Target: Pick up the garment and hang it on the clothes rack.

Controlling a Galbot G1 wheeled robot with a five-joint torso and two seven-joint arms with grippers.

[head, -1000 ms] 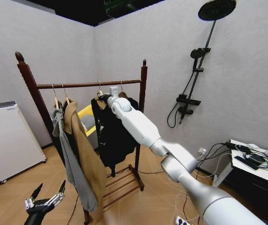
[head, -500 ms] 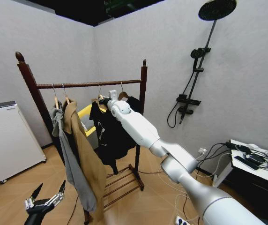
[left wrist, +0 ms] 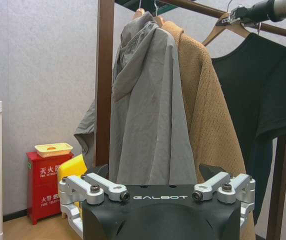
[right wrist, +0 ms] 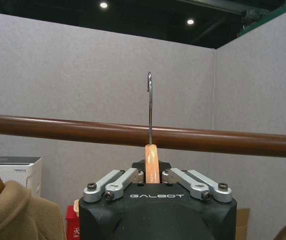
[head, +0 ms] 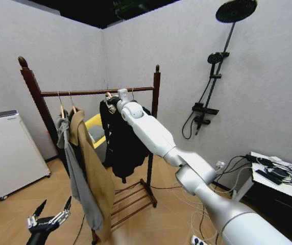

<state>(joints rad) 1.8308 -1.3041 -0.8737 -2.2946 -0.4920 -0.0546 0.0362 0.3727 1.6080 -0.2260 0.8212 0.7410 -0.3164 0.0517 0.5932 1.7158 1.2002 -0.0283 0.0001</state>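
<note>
right gripper (right wrist: pixel 152 177): at the end of the long white arm stretched toward upper centre of the head view, up at the rail; fingers closed in on the light wooden neck of the hanger (right wrist: pixel 151 162), pinching it from both sides
hanger hook (right wrist: pixel 149 107): thin metal wire, stood upright in the right wrist view, its curled tip above the rail; whether it was over the rail or just in front, could not tell
garment (head: pixel 121 143): black, hung straight down below the right gripper, centre of the head view, between the tan coat and the right-hand post
clothes rack (head: pixel 156 97): dark reddish-brown, two knob-topped posts, horizontal rail across the upper middle of the head view, slatted shelf low near the floor
tan coat (head: pixel 91 168): on its own hanger, left part of the rail, long, reached well down
grey hooded jacket (head: pixel 74 178): just beside the tan coat, on its left, touching it
left gripper (head: pixel 48 218): low at the bottom left of the head view, well above the floor, fingers spread apart, nothing between them
white cabinet (head: pixel 5 150): left edge of the head view, against the wall
shower fitting (head: pixel 215 66): on the right-hand wall, upper right
</note>
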